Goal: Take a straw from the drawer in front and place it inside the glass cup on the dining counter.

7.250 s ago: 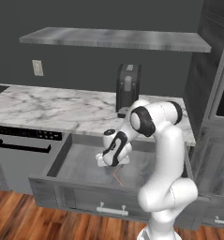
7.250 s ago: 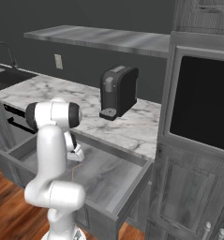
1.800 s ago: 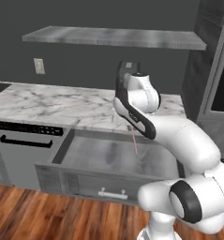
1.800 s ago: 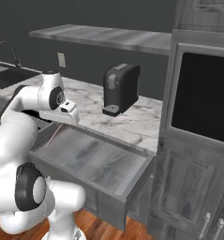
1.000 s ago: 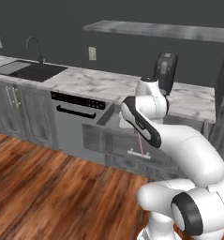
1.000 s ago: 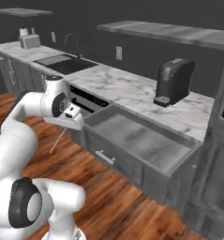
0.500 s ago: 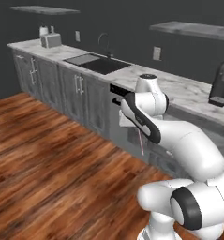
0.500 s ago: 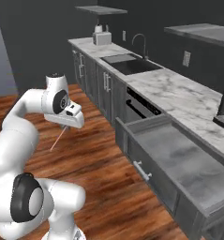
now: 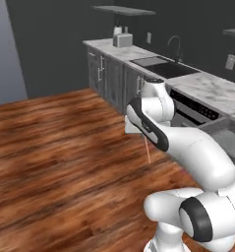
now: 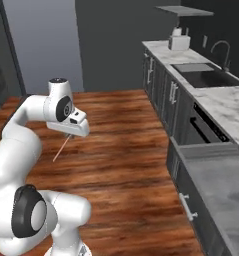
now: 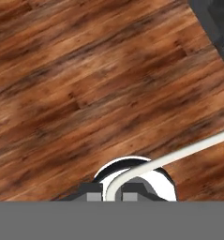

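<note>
While the base faces out over the wood floor [image 9: 50, 147], the kitchen counter run [image 10: 216, 100] sits along the right side and the open grey drawer [image 10: 216, 190] shows at near right in the right base view. No dining counter or glass cup to be made out from here. Gripper [image 10: 68, 134] hangs over bare floor with its fingers pressed tight on the top end of the straw [image 10: 61, 148] — the thin pink stick hangs down from the pinch, slightly slanted. My read: the straw is near weightless, stiff but easy to bend or crush, and smooth, so it can swivel or slip in a two-point pinch. Gripping at one end looks right — it leaves the long free end to drop into the cup.
</note>
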Available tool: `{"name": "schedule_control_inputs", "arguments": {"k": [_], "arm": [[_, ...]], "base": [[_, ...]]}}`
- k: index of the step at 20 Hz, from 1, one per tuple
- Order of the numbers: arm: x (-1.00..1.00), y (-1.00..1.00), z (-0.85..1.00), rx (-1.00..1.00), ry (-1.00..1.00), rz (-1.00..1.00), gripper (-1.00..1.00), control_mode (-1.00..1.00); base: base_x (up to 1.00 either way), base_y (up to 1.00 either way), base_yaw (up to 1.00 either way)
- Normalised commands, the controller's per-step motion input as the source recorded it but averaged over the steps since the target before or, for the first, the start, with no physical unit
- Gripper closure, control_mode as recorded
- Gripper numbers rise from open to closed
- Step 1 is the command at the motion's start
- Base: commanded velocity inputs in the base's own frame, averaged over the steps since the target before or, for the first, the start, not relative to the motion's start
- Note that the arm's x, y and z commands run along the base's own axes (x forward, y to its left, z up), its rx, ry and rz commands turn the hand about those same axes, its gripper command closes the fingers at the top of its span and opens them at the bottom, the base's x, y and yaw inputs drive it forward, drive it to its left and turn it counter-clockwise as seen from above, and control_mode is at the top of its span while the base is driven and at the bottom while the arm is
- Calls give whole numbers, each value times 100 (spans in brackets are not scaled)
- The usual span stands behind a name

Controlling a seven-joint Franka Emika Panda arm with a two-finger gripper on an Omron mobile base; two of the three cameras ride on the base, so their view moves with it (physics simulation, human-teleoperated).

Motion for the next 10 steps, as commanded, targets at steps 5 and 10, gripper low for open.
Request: {"name": "schedule_control_inputs", "arguments": {"k": [5,10], "arm": [[0,0,0,0,0,0,100,100],[0,0,0,0,0,0,100,100]], "base": [[0,18,51],[1,17,49]]}}
